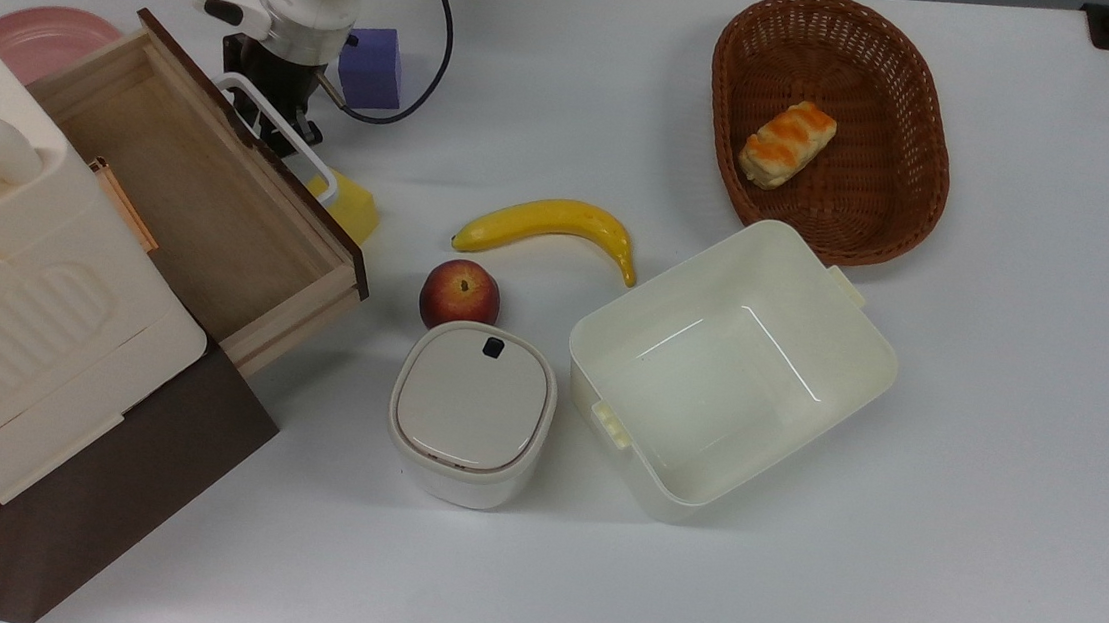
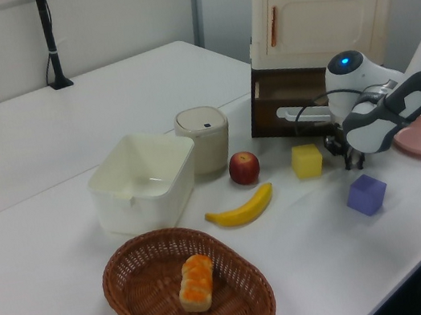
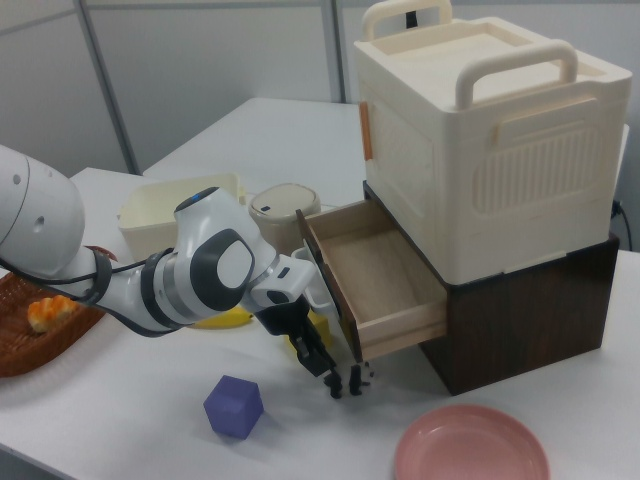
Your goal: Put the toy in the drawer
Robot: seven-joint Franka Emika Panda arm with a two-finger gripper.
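Note:
The drawer [image 1: 194,190] stands pulled out of the cabinet, its light wood inside bare and its dark brown front panel [image 2: 291,106] carrying a white handle [image 1: 280,122]. My gripper [image 1: 280,127] hangs just outside that front panel, between the handle and the purple cube. In the right view my gripper [image 3: 345,382] points down beside the drawer's [image 3: 375,275] near corner, close to the table. The toy [image 3: 357,379], a tiny black-and-white figure, shows at the fingertips with the gripper still closing. In the left view my gripper [image 2: 351,161] sits right of the yellow cube.
A yellow cube [image 1: 351,205] lies against the drawer front and a purple cube [image 1: 372,65] behind the arm. Banana [image 1: 547,226], apple [image 1: 459,293], lidded pot [image 1: 473,410], cream tub [image 1: 856,308] and wicker basket [image 1: 917,183] fill the middle and right. A pink plate [image 1: 42,31] lies beside the drawer.

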